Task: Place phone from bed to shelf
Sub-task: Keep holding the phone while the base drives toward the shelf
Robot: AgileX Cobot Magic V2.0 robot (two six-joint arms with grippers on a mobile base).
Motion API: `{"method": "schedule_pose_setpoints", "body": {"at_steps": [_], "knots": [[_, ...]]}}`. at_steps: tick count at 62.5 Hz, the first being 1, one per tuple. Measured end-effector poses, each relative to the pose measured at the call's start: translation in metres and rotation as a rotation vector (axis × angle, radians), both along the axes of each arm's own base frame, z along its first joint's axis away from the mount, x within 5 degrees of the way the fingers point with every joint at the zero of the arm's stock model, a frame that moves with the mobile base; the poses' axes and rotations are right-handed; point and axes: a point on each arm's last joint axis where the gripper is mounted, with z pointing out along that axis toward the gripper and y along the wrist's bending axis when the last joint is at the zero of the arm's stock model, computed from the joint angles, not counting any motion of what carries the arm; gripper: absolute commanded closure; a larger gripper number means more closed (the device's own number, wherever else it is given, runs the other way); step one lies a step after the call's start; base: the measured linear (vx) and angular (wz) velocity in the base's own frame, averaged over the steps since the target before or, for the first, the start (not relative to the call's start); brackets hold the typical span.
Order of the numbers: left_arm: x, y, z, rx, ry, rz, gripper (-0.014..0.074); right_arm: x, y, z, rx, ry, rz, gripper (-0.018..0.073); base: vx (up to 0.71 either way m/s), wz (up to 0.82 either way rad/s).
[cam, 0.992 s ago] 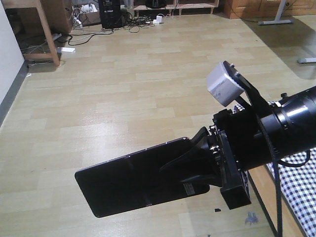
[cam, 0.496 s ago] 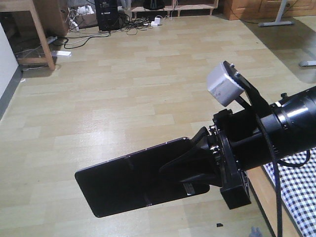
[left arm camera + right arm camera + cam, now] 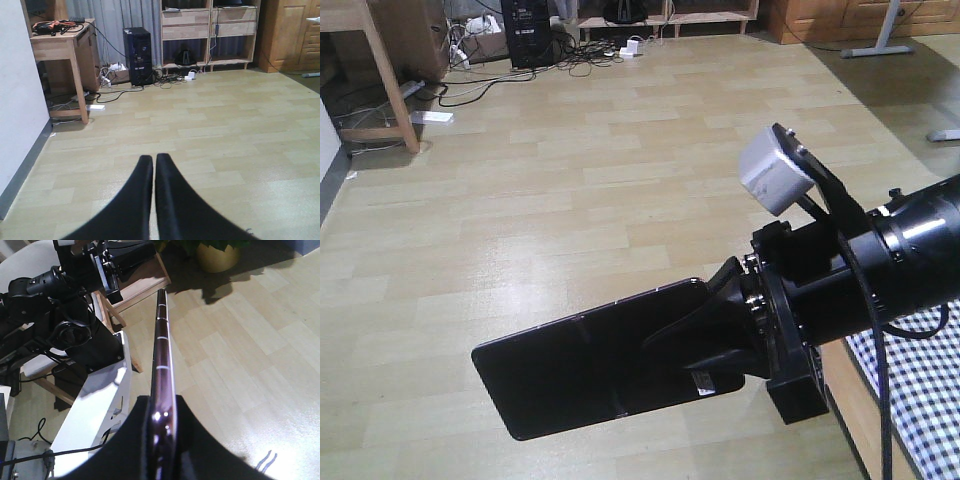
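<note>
Glossy black slab phone (image 3: 570,375) pinched in right gripper (image 3: 162,412), left gripper (image 3: 153,165) closed empty, pale plank floor (image 3: 570,200)

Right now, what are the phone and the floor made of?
The phone looks like glossy black glass, mirroring light, with a shiny, metal-looking rim. The floor looks like pale wood planks or laminate: seams, grain and a soft sheen show.
</note>
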Motion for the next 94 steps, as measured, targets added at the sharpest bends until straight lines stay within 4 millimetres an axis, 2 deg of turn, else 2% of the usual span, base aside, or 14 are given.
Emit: {"method": "schedule_pose_setpoints", "body": {"at_steps": [94], "knots": [[0.0000, 0.0000, 0.0000, 0.000, 0.000, 0.000, 0.0595, 0.0000, 0.0000, 0.0000, 0.000, 0.000, 0.000, 0.0561, 0.32, -0.03]]}}
